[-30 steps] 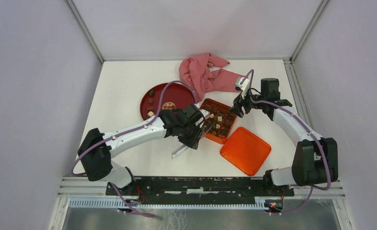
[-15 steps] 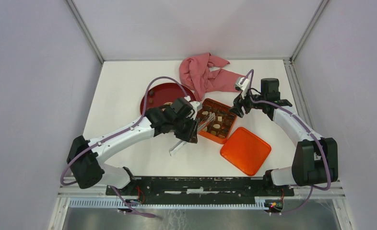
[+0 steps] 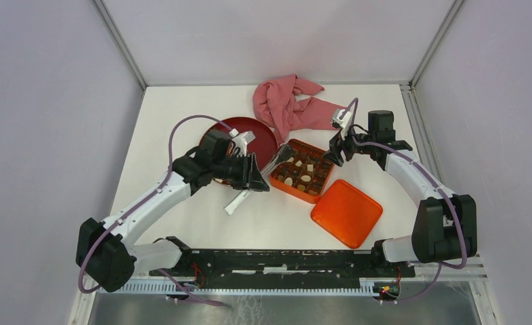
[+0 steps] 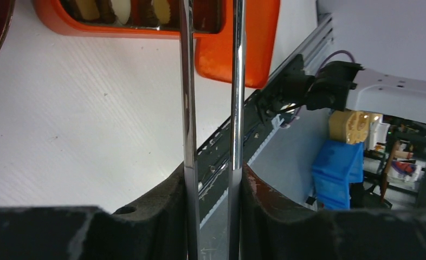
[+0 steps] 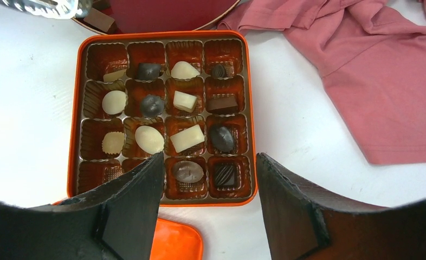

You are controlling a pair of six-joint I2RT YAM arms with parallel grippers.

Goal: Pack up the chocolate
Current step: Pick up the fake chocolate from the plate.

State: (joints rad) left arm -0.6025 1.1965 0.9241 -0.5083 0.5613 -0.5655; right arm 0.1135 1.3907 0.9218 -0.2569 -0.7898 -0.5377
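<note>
Since a second ago, we see the left arm has swung back toward its own side, carrying the tongs [image 3: 258, 179] off the middle of the tin [image 3: 294, 192] so that their tips now sit at the tin's left corner, next to the dark-red plate [image 3: 258, 133]; the right arm has not shifted. We find the left gripper [image 4: 213, 184] clamped on the tongs [image 4: 237, 97], its pads pressing the two steel arms, which run parallel and apart. We cannot tell from any view whether the tips carry anything. The right gripper [image 5: 210, 157] hovers over the right edge of the tin [image 5: 72, 130] with its jaws spread wide and nothing between them. The chocolate [image 5: 148, 139] fills most of the gridded compartments, dark and cream pieces mixed; the near-right corner cell looks bare, and one cell is hidden behind a finger. One brown piece [image 5: 99, 21] lies on the plate's rim, just beside the tong tips. The orange lid [image 3: 346, 212] lies flat on the table [image 3: 175, 128], near the tin's right corner. A pink cloth [image 3: 287, 105] is bunched behind plate and tin.
</note>
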